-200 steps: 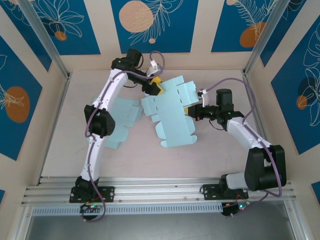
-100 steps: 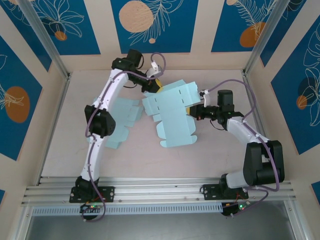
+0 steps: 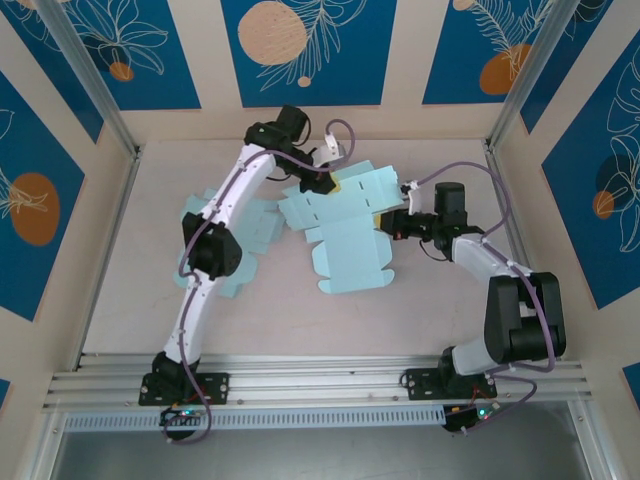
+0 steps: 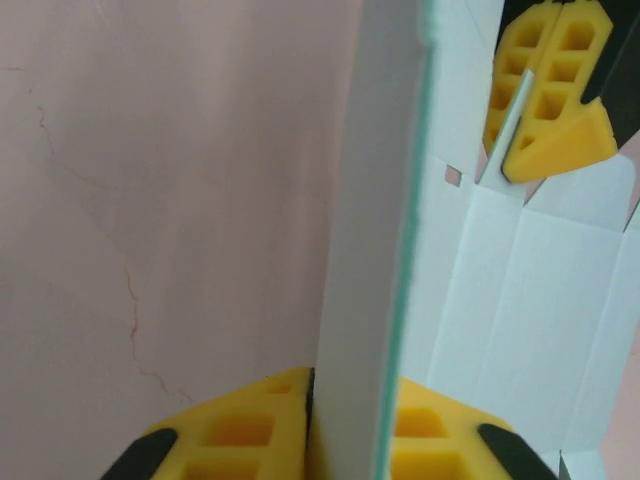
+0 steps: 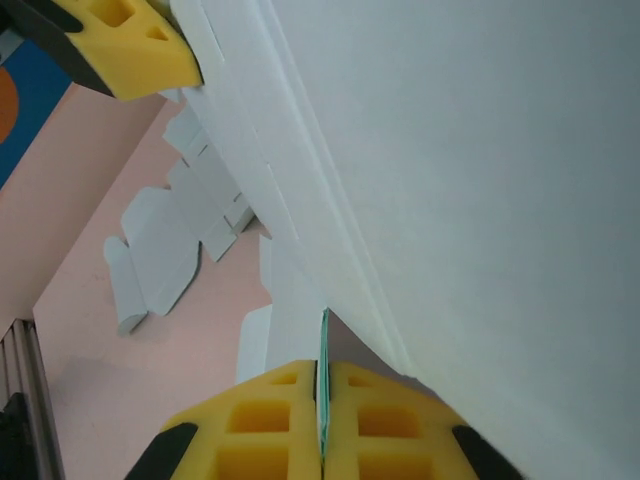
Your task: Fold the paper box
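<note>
Lt-blue paper box (image 3: 345, 238), unfolded blank w/ flaps, ctr.

A robotics lab test cell, this one, boxed in on all sides. A pale pink table (image 3: 140, 310) sits in the middle, with blue printed panels (image 3: 308, 50) walling it round and aluminium posts (image 3: 90, 80) at its far corners. An aluminium rail (image 3: 320, 385) along its near edge carries the left arm (image 3: 228, 190) and right arm (image 3: 480, 255).

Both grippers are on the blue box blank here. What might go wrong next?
The left gripper and right gripper both pinch thin edges of the box blank; opposing pulls could tear it or slip a grip. The spare blank lies close beside the left arm, which might drag it.
</note>
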Controlling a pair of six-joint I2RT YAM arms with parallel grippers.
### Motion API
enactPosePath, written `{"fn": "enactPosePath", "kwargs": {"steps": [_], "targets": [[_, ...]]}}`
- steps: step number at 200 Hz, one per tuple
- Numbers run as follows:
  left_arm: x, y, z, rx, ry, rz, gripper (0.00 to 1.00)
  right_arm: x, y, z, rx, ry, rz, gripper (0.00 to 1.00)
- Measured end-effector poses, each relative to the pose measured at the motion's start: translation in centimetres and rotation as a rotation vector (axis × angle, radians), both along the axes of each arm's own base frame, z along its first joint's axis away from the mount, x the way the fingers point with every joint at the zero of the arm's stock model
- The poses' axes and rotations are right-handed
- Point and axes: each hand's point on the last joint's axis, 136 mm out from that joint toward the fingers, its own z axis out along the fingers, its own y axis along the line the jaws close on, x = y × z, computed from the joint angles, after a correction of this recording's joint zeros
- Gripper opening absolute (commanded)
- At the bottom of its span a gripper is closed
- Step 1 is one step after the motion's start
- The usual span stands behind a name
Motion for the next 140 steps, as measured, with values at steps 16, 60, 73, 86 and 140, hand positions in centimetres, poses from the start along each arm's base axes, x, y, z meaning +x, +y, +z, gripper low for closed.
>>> {"fn": "enactPosePath", "kwargs": {"steps": [16, 60, 73, 86, 140], "targets": [[0.0, 0.0, -0.2, 0.012, -0.007, 0.004, 0.12, 0.2, -0.2, -0.4, -0.011, 0.006, -0.013, 0.01], [0.3, -0.6, -1.5, 0.125, -0.078, 0.035, 0.03, 0.8, -1.0, -2.0, -0.073, 0.068, -0.097, 0.43], [1.3, -0.8, -2.0, 0.186, -0.151, 0.07, 0.02, 0.8, -1.4, -2.6, -0.097, 0.097, -0.133, 0.53], [2.2, -0.8, -2.7, 0.236, -0.204, 0.1, 0.03, 0.7, -2.2, -3.2, -0.123, 0.136, -0.186, 0.61], [2.9, -0.2, -6.5, 0.387, -0.31, 0.148, 0.07, 0.4, -7.8, -0.8, -0.119, 0.197, -0.457, 0.69]]}}
